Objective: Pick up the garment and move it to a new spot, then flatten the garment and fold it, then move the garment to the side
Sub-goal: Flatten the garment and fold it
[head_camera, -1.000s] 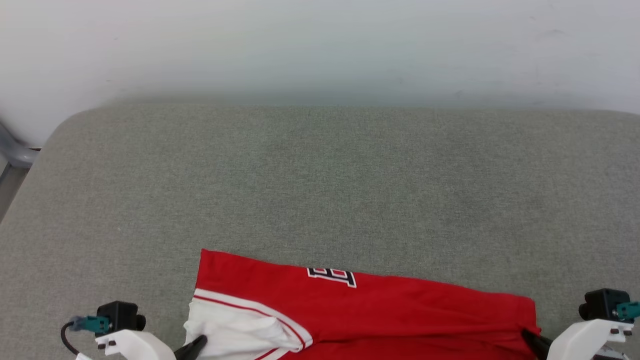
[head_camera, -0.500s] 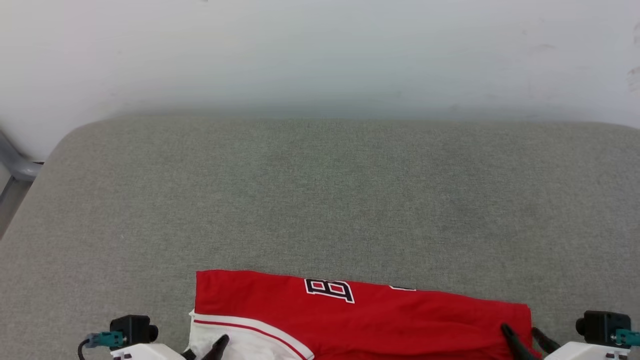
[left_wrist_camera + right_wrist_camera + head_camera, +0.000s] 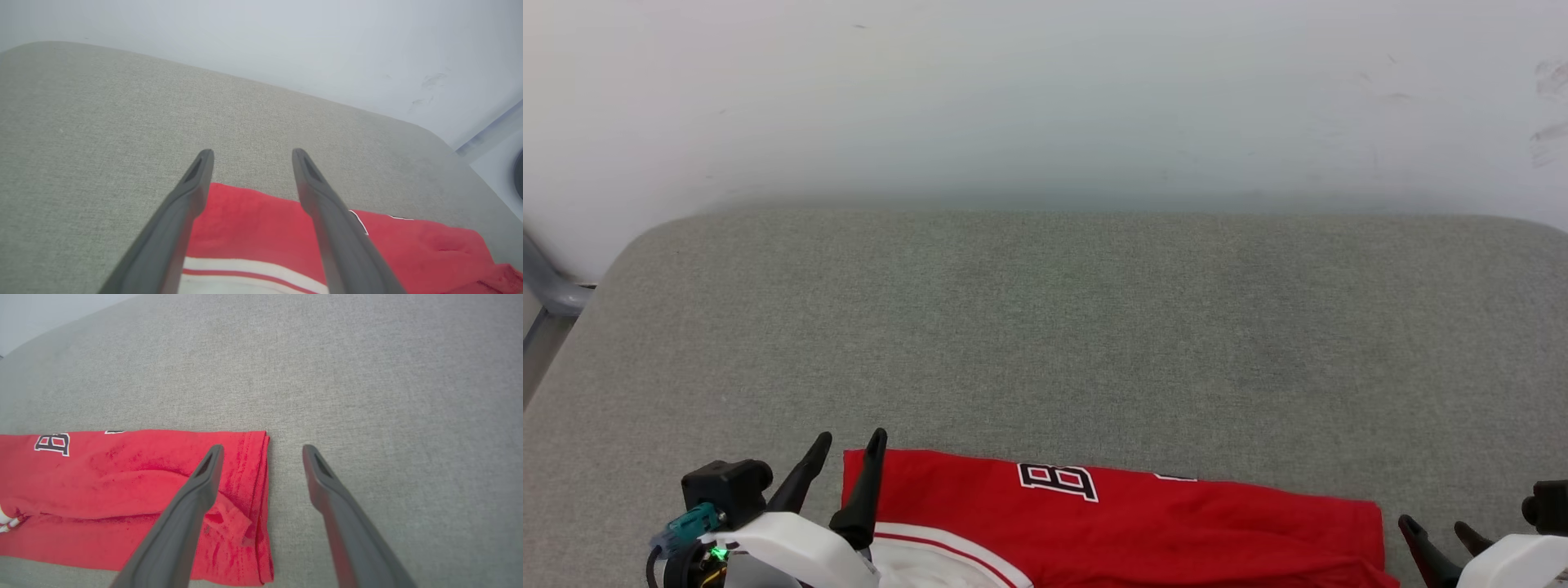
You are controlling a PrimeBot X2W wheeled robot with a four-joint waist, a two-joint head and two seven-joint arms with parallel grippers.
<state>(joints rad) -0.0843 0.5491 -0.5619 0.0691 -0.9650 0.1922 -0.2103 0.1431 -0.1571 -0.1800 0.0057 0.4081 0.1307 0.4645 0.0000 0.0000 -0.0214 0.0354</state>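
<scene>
The garment, a red jersey with a white sleeve and dark white-outlined lettering, lies folded into a long band on the grey cushion at the near edge. My left gripper stands open above its left end, where the white sleeve shows between and below the fingers. The garment is loose under it. My right gripper is open too, raised over the right end of the garment; one finger is over the red hem, the other over bare cushion. Nothing is between either pair of fingers.
The grey fabric cushion stretches far beyond the garment to a white wall. Its rounded left corner ends near a grey metal frame. In the left wrist view the cushion's far right corner drops off.
Both grippers were shut on the garment's ends a second ago; they have opened, let go and lifted clear. The garment now lies flat. The head camera has tilted slightly.
</scene>
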